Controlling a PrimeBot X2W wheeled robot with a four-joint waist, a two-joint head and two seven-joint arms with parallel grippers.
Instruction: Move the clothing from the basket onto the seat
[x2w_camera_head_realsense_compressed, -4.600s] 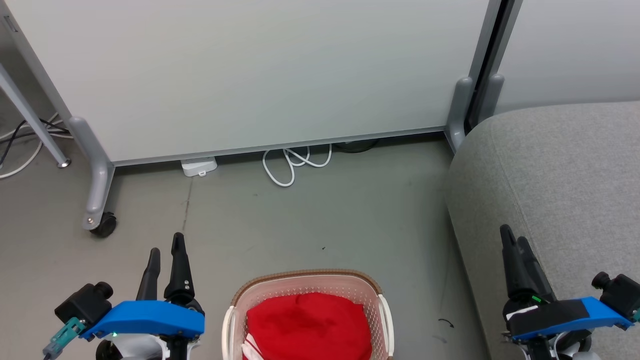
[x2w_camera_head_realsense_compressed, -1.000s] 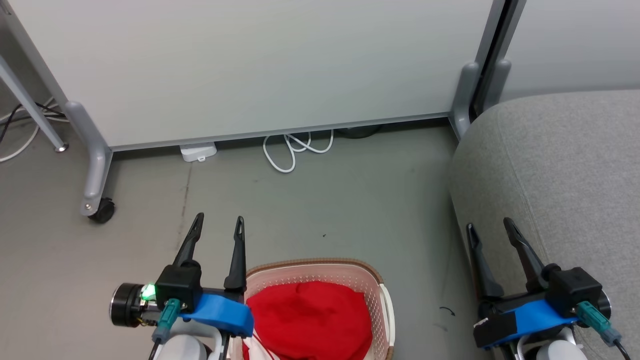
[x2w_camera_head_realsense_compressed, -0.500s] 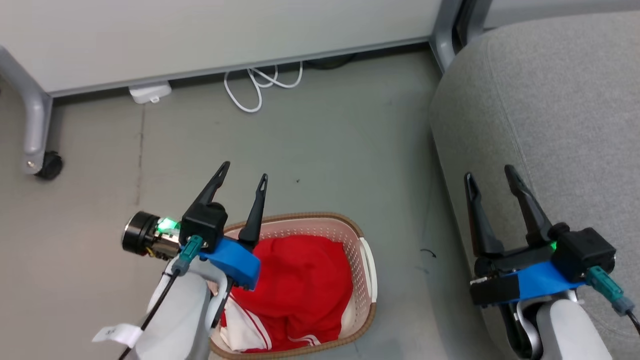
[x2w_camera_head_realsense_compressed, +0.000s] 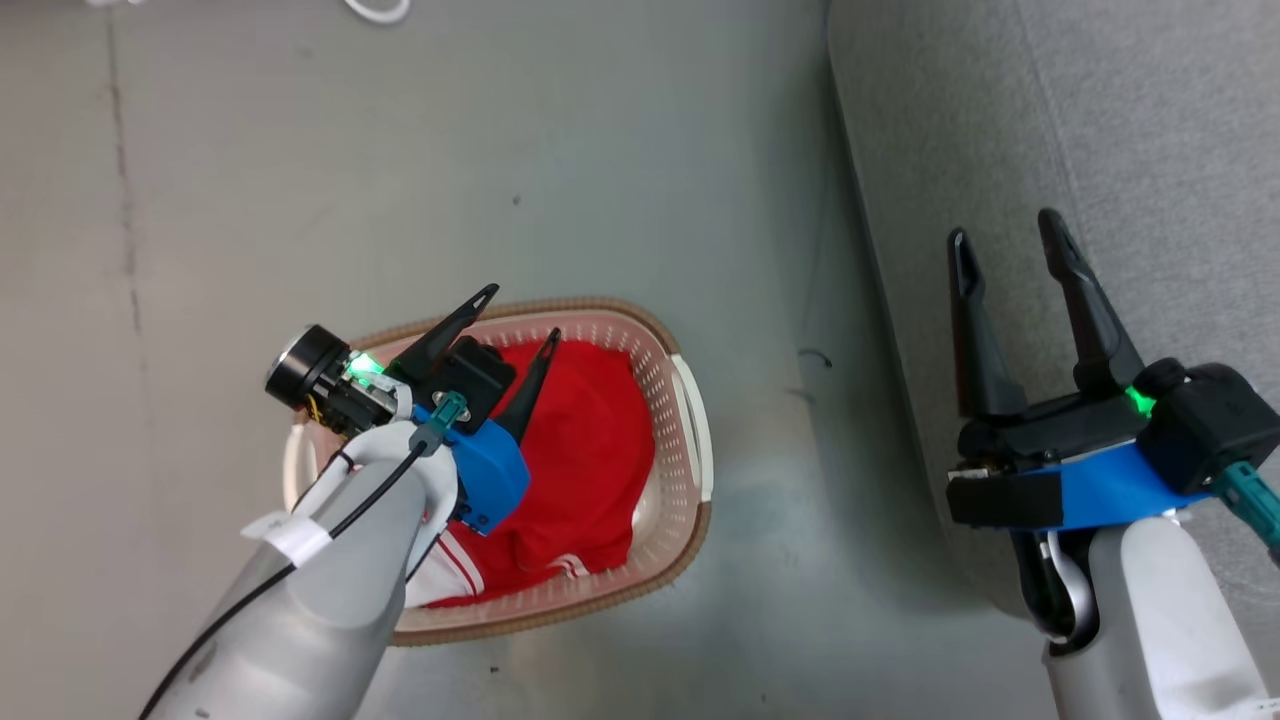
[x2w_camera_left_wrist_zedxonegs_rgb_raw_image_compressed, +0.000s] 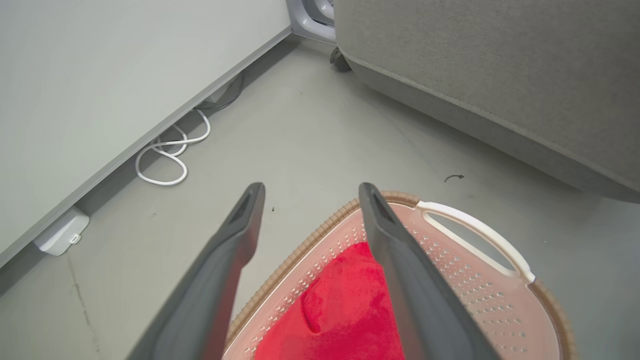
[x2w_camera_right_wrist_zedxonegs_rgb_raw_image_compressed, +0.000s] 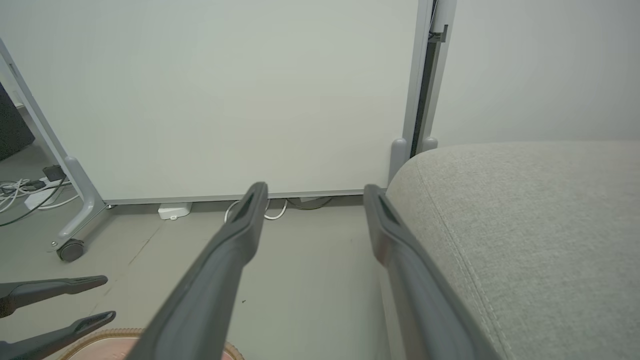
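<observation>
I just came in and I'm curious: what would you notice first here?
The bright red clothing heaped in the pink basket on the grey floor catches the eye first. The left gripper hovers open over it, and the right gripper, open too, is by the edge of the big grey sofa on the right.

Red clothing (x2w_camera_head_realsense_compressed: 590, 450), pink brown-rimmed basket (x2w_camera_head_realsense_compressed: 690, 420), grey seat (x2w_camera_head_realsense_compressed: 1150, 130)

The small pink perforated plastic basket (x2w_camera_head_realsense_compressed: 668, 395) stands open-topped, its brown rim ringing the heaped bright red fabric clothing (x2w_camera_head_realsense_compressed: 590, 450), a strip of bare grey floor (x2w_camera_head_realsense_compressed: 770, 250) separates its right side from the large light grey upholstered sofa (x2w_camera_head_realsense_compressed: 1000, 120), whose rounded edge walls off the right, and a pale grey partition panel (x2w_camera_left_wrist_zedxonegs_rgb_raw_image_compressed: 100, 75) closes the far side.
</observation>
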